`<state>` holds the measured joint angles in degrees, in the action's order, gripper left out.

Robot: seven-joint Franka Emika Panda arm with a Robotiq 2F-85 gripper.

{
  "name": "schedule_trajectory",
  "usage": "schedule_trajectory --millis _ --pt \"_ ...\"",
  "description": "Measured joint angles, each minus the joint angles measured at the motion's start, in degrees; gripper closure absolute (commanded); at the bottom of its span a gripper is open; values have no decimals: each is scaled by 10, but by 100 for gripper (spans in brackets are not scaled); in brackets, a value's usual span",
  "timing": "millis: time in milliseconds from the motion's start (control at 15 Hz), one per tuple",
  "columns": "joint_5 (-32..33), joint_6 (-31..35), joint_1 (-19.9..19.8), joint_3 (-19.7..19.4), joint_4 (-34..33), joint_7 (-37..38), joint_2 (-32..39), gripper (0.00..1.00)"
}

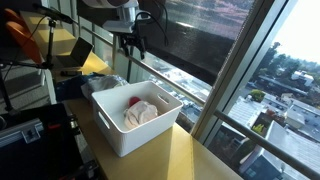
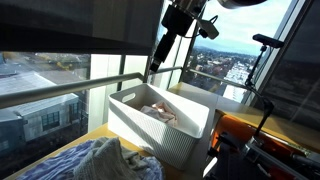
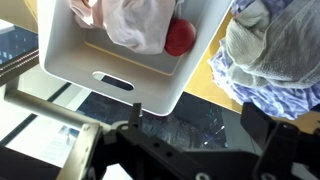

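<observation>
The claw (image 1: 131,42) is held open and empty above the white bin (image 1: 112,130) (pale cloth (image 1: 143,114) inside); its rim could be struck if the claw is lowered off-centre

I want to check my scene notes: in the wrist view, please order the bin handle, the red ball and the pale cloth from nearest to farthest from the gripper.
From the open gripper:
1. The bin handle, in the near wall.
2. The red ball, inside, by the right wall.
3. The pale cloth, inside, left of the ball, farther back.
</observation>
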<state>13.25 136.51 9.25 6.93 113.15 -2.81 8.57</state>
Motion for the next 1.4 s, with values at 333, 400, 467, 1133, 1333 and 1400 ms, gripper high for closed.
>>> schedule_trajectory --millis 333,400,467,1133,1333,1400 --pt "26 20 70 42 7 22 85 0" --pt "30 24 81 45 5 22 106 0" --pt "32 27 91 47 1 22 127 0" --pt "33 30 152 50 -98 6 334 0" --pt "33 28 155 50 -127 3 380 14" --pt "32 26 155 48 -134 2 389 28"
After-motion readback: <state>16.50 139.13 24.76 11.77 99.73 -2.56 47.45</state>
